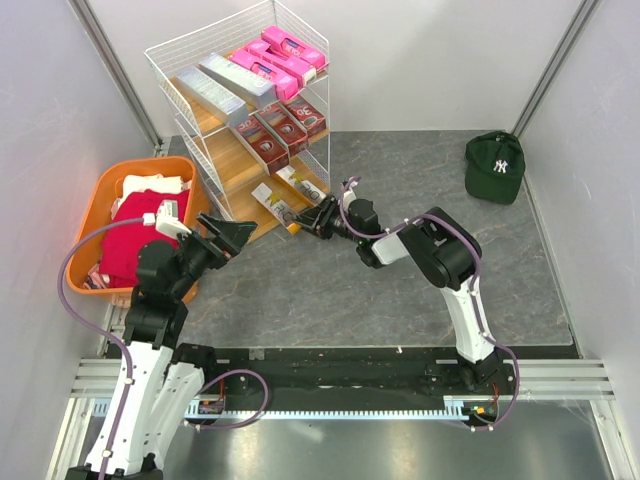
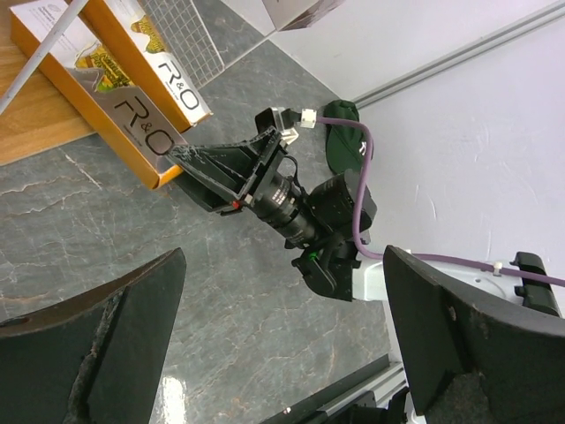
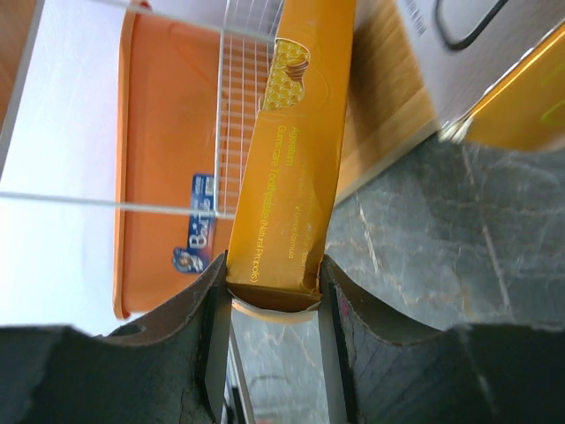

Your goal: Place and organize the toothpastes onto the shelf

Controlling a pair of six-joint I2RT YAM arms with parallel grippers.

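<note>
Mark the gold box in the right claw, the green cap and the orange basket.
gold box (image 3: 296,168): right wrist view, middle of its long face.
green cap (image 1: 495,168): top view, crown.
orange basket (image 1: 88,225): top view, left wall.

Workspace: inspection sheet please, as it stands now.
Surface: grey stone-pattern tabletop, nothing spilled.
Job's things: white wire shelf with wooden boards holds hot pink cardboard boxes, silver-grey boxes, dark red boxes; gold-white box on bottom board.
Clutter: orange plastic basket of red and white cloths; dark green cap.
Grippers: left gripper jaws open, empty; right gripper jaws shut on gold cardboard box at bottom board.
Cables: purple cables along both arms.
Surroundings: white walls.
</note>
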